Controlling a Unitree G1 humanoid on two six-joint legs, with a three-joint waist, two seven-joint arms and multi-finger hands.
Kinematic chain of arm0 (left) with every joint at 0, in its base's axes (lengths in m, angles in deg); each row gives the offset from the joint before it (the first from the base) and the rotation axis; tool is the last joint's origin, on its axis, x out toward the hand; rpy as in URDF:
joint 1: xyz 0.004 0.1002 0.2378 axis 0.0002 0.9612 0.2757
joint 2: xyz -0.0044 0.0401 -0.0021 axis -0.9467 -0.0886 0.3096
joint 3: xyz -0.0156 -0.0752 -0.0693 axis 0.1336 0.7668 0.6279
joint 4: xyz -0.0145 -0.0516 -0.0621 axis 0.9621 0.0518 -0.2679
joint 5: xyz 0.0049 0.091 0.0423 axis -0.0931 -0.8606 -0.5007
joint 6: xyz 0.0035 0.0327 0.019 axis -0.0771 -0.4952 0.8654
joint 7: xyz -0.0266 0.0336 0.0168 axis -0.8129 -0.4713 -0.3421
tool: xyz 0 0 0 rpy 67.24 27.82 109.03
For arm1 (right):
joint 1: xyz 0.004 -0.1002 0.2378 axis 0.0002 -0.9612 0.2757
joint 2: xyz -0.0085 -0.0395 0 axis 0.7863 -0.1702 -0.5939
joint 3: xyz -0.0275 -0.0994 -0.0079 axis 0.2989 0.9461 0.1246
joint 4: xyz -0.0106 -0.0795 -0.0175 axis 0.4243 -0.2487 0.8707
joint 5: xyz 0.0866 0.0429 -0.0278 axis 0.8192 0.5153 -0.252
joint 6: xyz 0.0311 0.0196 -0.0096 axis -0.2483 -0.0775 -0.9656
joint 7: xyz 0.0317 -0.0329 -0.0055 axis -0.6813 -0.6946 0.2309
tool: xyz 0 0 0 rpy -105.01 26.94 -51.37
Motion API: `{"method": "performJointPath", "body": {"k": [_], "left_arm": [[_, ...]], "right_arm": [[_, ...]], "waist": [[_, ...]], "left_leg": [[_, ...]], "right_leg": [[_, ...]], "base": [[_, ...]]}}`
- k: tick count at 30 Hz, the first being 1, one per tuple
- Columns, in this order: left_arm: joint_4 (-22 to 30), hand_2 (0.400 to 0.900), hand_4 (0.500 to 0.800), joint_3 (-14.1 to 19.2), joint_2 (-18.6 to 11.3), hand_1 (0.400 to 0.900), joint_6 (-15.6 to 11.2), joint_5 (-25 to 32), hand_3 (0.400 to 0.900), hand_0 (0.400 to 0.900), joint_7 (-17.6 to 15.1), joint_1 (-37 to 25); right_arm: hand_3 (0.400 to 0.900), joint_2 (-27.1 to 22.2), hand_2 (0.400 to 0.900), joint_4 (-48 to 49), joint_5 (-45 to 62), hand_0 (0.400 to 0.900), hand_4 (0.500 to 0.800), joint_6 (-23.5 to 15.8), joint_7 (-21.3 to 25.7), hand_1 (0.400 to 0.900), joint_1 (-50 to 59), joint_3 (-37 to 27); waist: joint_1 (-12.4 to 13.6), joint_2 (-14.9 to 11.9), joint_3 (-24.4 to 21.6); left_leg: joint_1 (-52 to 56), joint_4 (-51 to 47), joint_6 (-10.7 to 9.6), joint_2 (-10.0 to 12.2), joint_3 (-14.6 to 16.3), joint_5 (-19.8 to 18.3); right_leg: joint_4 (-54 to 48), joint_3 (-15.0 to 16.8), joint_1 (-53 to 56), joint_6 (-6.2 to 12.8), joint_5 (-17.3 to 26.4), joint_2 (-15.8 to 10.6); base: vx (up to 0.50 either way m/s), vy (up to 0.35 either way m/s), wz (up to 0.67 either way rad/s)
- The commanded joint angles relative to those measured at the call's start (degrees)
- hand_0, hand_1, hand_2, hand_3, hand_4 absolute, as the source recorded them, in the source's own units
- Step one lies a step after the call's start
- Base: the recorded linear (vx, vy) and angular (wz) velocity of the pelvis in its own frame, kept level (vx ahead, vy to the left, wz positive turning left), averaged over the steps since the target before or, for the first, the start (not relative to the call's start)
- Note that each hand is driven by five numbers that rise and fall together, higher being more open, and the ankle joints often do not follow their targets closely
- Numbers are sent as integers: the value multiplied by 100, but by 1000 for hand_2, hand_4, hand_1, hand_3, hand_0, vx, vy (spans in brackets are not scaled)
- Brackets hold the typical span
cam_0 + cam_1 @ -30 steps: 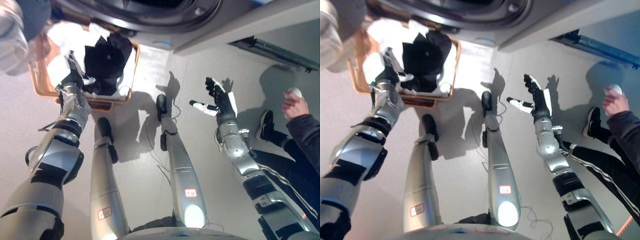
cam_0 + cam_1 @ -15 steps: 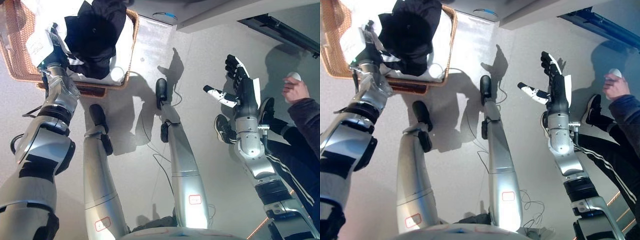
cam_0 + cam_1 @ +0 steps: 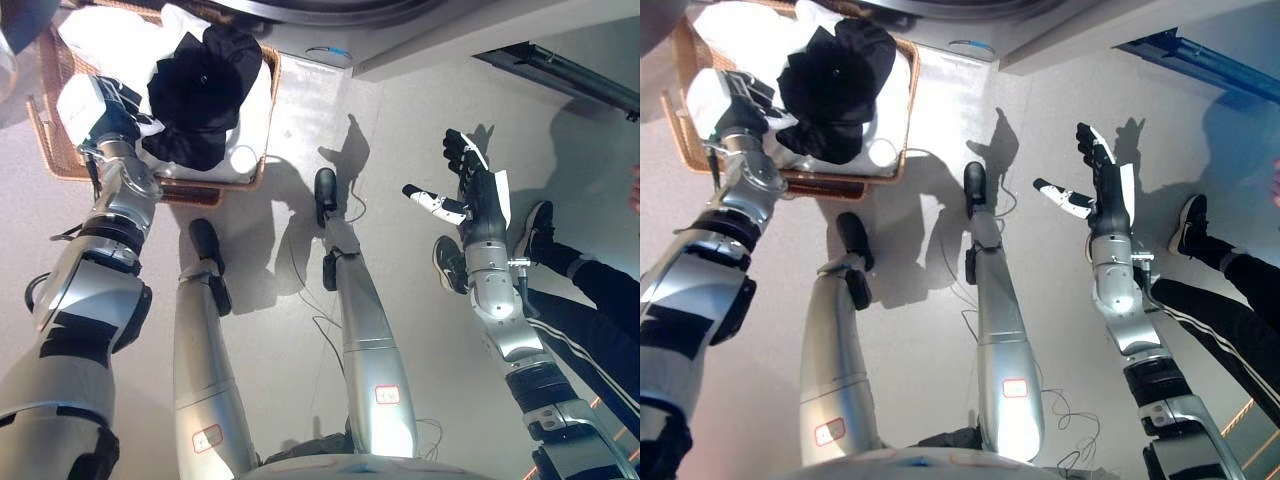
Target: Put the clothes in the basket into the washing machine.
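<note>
Around your left hand [image 3: 112,112], curled into white cloth [image 3: 110,45] to lift it, lay the basket [image 3: 50,140]; right hand [image 3: 470,190] hung spread, idle.

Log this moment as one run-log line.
left hand: in basket, on white cloth | right hand: open, idle | black garment: in basket

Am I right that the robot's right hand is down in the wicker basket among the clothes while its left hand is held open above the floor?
Not quite: the sides are swapped. In the left eye view the left hand is down in the wicker basket among the clothes, and the right hand is held open above the floor.
</note>
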Motion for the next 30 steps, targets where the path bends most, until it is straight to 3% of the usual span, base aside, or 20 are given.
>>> {"method": "performJointPath", "body": {"k": [1, 10, 16, 18, 25, 28, 29, 30], "left_arm": [[-105, 400, 500, 543, 458, 400, -411, 634, 400, 400, 3, 673], [458, 400, 500, 1066, 1009, 400, -831, 1772, 400, 400, 391, 1359], [486, 400, 500, 1210, 1138, 400, -986, 2427, 400, 400, 699, 1491], [587, 400, 500, 1126, 1127, 400, -972, 2199, 400, 400, 667, 1514], [435, 400, 500, 1050, 1124, 400, -916, 2183, 400, 400, 823, 1533], [428, 400, 500, 910, 1014, 400, -769, 1788, 400, 400, 734, 1494], [396, 829, 758, 862, 986, 829, -705, 1654, 829, 829, 677, 1426], [338, 900, 800, 839, 993, 900, -678, 1608, 900, 900, 664, 1373]], "right_arm": [[900, -312, 900, -35, -38, 900, 800, -126, 40, 900, -511, 24], [900, 67, 900, -1261, 75, 900, 800, 185, -120, 900, -97, 313], [900, 231, 900, -1984, 173, 900, 800, 342, -235, 900, 250, 471], [900, 207, 900, -2055, 210, 900, 800, 355, -278, 900, 275, 497], [900, 263, 900, -2213, 230, 900, 800, 391, -359, 900, 316, 496], [900, 237, 900, -2022, 215, 900, 800, 385, -398, 900, 323, 560], [900, 197, 900, -1905, 183, 900, 800, 387, -412, 900, 333, 588], [900, 184, 900, -1831, 165, 900, 800, 390, -408, 900, 324, 600]], "waist": [[-112, 332, -540], [218, 558, -393], [321, 736, -438], [351, 787, -454], [380, 927, -602], [350, 925, -579], [328, 906, -553], [313, 895, -543]], "left_leg": [[587, -843, -283, 121, -454, 279], [2586, -2391, -455, 201, -354, 792], [3449, -3124, -509, 255, -308, 1058], [3607, -3191, -528, 282, -313, 1065], [3980, -3525, -508, 313, -285, 1169], [3934, -3416, -472, 297, -256, 1114], [3876, -3361, -463, 299, -246, 1101], [3841, -3325, -460, 305, -240, 1092]], "right_leg": [[-263, -150, 133, 167, 163, -164], [-786, -300, 1746, 146, 82, -211], [-938, -402, 2386, 140, 13, -212], [-926, -423, 2529, 142, -49, -200], [-938, -458, 2752, 153, -87, -204], [-857, -405, 2670, 167, -100, -188], [-849, -388, 2642, 170, -88, -181], [-858, -386, 2628, 172, -84, -182]], "base": [[84, -83, 7], [101, -66, 3], [78, -33, 6], [56, -22, 5], [47, -12, 5], [-19, 19, -10], [-36, 3, -8], [-31, -16, -4]]}}
